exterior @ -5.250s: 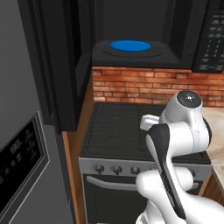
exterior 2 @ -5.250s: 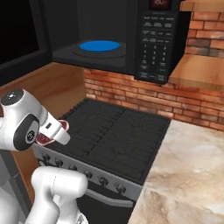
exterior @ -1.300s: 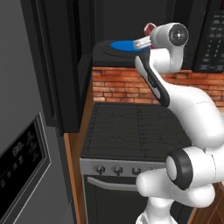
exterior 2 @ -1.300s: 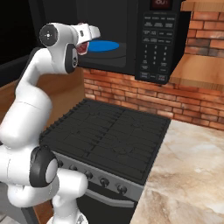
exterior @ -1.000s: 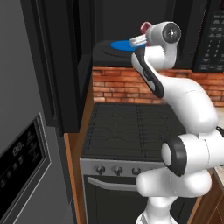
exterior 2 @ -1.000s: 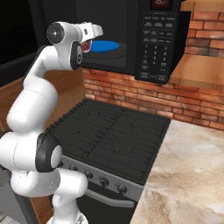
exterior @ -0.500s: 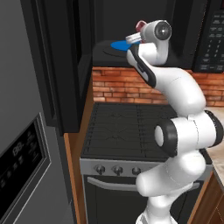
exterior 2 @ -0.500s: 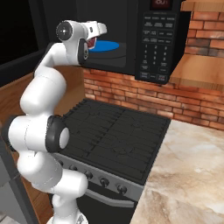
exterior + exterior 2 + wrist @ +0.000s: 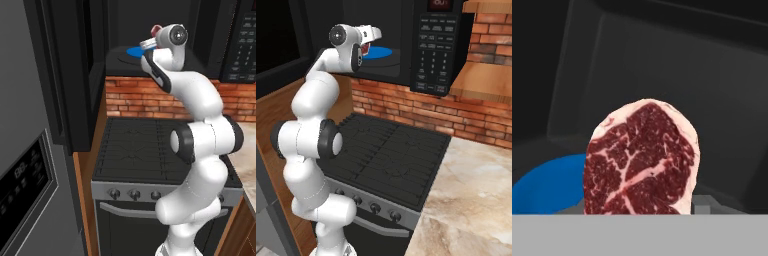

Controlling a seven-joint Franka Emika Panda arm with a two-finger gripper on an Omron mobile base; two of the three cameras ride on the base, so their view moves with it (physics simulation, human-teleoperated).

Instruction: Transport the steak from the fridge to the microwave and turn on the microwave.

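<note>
At microwave (image 9: 431,45) mouth | gripper (image 9: 367,44) pinching steak (image 9: 641,160) | hand view: marbling, blue plate (image 9: 547,187)

Marbled steak (image 9: 641,160) before microwave (image 9: 421,35) turntable

Steak (image 9: 641,160) in end effector (image 9: 367,44) before microwave (image 9: 421,45).
</note>
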